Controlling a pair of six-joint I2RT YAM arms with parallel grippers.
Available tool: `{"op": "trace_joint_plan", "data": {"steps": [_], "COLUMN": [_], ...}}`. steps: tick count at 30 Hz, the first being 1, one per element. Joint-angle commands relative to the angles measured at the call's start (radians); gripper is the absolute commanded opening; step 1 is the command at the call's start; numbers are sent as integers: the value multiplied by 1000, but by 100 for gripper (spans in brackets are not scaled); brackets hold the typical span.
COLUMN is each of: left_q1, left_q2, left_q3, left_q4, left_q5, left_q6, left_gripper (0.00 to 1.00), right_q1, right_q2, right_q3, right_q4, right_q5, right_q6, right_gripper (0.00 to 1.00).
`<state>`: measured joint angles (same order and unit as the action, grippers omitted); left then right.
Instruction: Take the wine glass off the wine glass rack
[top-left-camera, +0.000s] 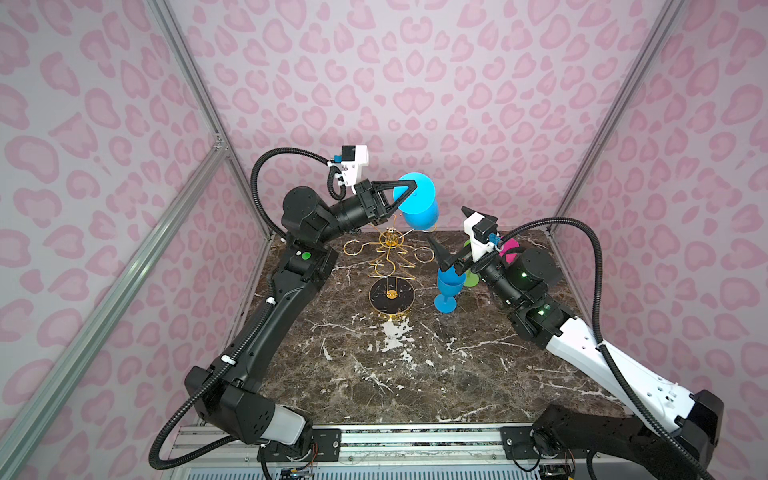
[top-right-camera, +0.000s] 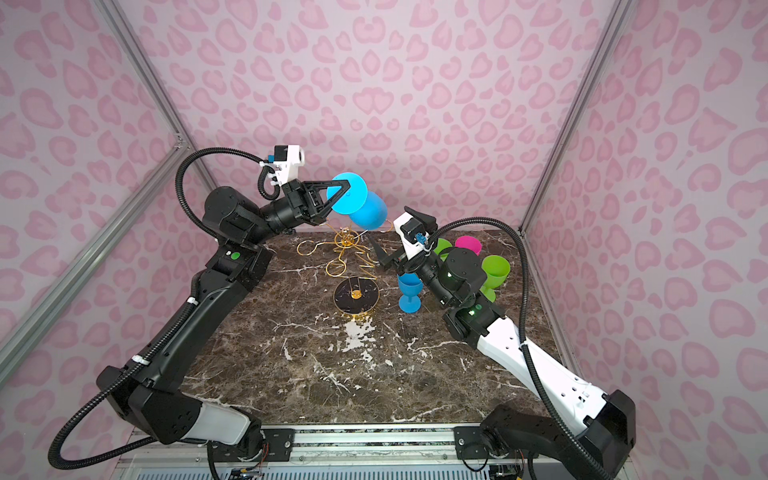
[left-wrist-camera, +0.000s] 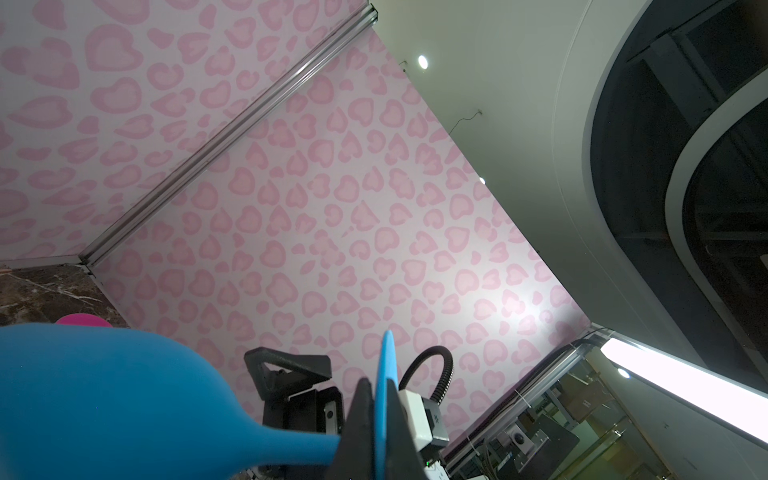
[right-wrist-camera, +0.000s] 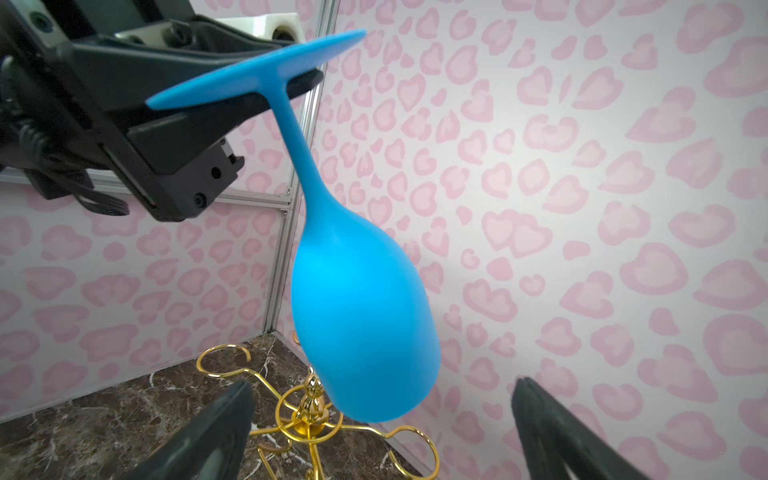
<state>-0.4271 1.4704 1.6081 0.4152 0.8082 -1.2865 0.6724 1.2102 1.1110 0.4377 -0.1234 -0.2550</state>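
A blue wine glass (top-left-camera: 422, 214) (top-right-camera: 370, 212) (right-wrist-camera: 365, 328) hangs upside down and tilted, bowl lowest. My left gripper (top-left-camera: 412, 186) (top-right-camera: 345, 187) (left-wrist-camera: 380, 388) is shut on its flat round foot. The bowl hovers just above the top of the wine glass rack (top-left-camera: 392, 249) (top-right-camera: 347, 249) (right-wrist-camera: 309, 409), a gold wire stand with looped arms on a round black base (top-left-camera: 391, 296); the glass touches no loop that I can see. My right gripper (top-left-camera: 448, 224) (top-right-camera: 390, 224) (right-wrist-camera: 382, 384) stands wide open just below and right of the bowl, holding nothing.
A second blue glass (top-left-camera: 448, 291) (top-right-camera: 409, 291) stands upright on the marble table (top-left-camera: 374, 374) under my right wrist. Green glasses (top-right-camera: 494, 270) and a pink one (top-right-camera: 467, 245) stand at the back right. Pink patterned walls close in on three sides.
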Motion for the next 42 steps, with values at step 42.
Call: {"op": "trace_joint_plan", "data": {"steps": [42], "left_q1": [10], "left_q2": [-17], "left_q3": [-44], "left_q4": [158], "left_q5": [3], "left_q6": [-155], "left_gripper": [4], "right_q1": [5], "right_q2": [267], "right_q3": [203], "right_q4": [98], "right_q5": [-69], "right_q6": [91], "right_gripper": [83]}}
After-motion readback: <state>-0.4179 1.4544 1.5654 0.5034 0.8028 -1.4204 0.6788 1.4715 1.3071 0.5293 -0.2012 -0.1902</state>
